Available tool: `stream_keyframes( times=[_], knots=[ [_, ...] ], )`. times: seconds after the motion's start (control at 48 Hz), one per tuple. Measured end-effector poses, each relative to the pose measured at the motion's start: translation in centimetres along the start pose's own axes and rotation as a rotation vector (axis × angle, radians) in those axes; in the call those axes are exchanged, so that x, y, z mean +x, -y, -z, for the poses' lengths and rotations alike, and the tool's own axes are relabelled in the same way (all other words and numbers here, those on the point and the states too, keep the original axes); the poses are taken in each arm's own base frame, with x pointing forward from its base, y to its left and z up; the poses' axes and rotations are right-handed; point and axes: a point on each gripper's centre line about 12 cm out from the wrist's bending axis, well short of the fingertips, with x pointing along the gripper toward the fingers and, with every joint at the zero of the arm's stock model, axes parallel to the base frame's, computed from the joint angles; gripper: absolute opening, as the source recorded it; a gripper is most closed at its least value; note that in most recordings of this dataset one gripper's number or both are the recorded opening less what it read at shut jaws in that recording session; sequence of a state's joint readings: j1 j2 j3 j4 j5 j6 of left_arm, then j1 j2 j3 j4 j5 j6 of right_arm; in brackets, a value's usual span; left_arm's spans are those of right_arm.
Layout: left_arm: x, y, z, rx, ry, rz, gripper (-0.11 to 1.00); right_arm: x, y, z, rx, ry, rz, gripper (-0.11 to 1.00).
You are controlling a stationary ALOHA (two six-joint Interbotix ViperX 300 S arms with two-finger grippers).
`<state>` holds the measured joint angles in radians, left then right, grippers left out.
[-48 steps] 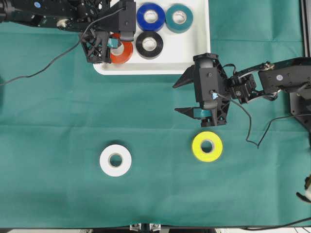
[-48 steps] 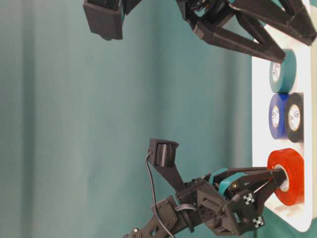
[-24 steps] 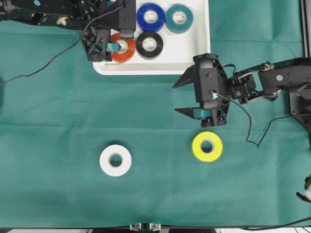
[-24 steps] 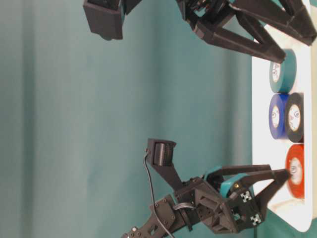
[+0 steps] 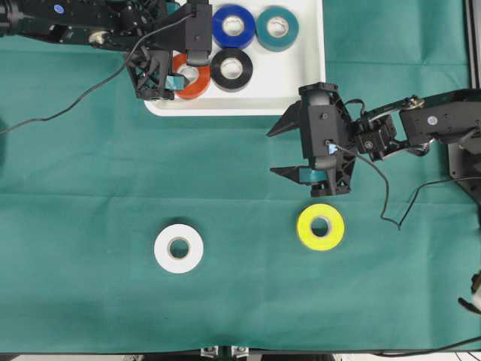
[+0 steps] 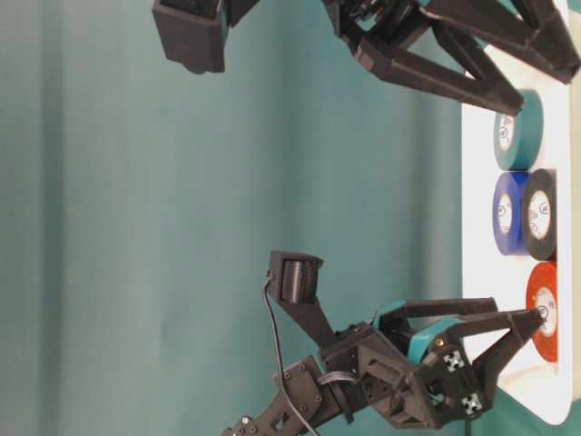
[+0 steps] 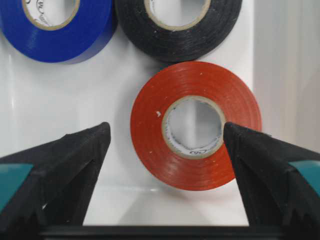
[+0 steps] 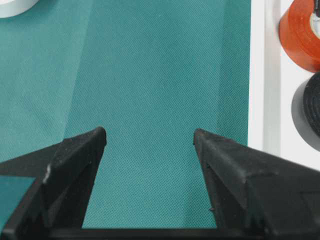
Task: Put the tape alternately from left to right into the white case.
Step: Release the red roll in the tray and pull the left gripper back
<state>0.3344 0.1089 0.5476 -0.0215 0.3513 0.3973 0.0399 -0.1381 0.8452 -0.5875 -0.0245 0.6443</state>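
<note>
The white case point(image 5: 285, 86) sits at the top middle and holds blue point(image 5: 233, 26), teal point(image 5: 277, 28), black point(image 5: 231, 69) and red tape point(image 5: 197, 84). My left gripper point(image 5: 180, 75) hovers open over the case's left end. In the left wrist view the red tape point(image 7: 195, 172) lies flat on the case floor. The left gripper point(image 7: 166, 131) straddles it, its right finger point(image 7: 260, 165) overlapping the roll's edge. My right gripper point(image 5: 272, 153) hangs open over bare cloth, with the yellow tape point(image 5: 321, 227) below it. The white tape point(image 5: 179, 249) lies at the lower left.
Green cloth point(image 5: 90, 188) covers the table. A black cable point(image 5: 68, 105) trails from the left arm, and another loops under the right arm point(image 5: 391, 210). In the right wrist view the case's rim point(image 8: 260, 75) runs down the right side.
My left gripper has opened and let go of the red tape, which went from tilted in the jaws to lying flat in the case. The right arm has not moved.
</note>
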Motion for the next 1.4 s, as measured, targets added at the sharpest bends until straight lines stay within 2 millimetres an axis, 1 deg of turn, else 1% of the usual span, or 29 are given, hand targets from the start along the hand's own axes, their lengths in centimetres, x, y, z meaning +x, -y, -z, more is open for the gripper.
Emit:
stream_keyframes(
  times=[0.146,0.438,0.563,0.771,0.917,1.063,1.397],
  knots=[
    [-0.2,0.7,-0.4,0.018,0.010,0.008,0.74,0.0,0.0,0.1,0.000,-0.002,0.000,0.78],
    [-2.3,3.4,-1.7,0.074,0.065,0.033,0.74,0.0,0.1,0.1,0.003,-0.001,0.001,0.78],
    [-2.9,5.1,-2.2,0.111,0.083,0.054,0.74,0.0,0.0,0.0,0.000,0.000,0.000,0.78],
    [-3.4,8.3,-2.6,0.161,0.097,0.102,0.74,0.0,0.0,0.0,0.002,0.000,0.000,0.78],
    [-3.6,10.3,-2.4,0.142,0.091,0.134,0.74,0.0,0.0,0.1,0.000,-0.002,0.000,0.78],
    [-4.0,11.8,-2.0,0.111,0.086,0.159,0.74,0.0,0.0,0.1,0.002,-0.002,0.000,0.78],
    [-4.8,14.1,-0.6,0.050,0.066,0.198,0.74,0.0,-0.3,0.1,-0.004,-0.002,-0.007,0.78]
  ],
)
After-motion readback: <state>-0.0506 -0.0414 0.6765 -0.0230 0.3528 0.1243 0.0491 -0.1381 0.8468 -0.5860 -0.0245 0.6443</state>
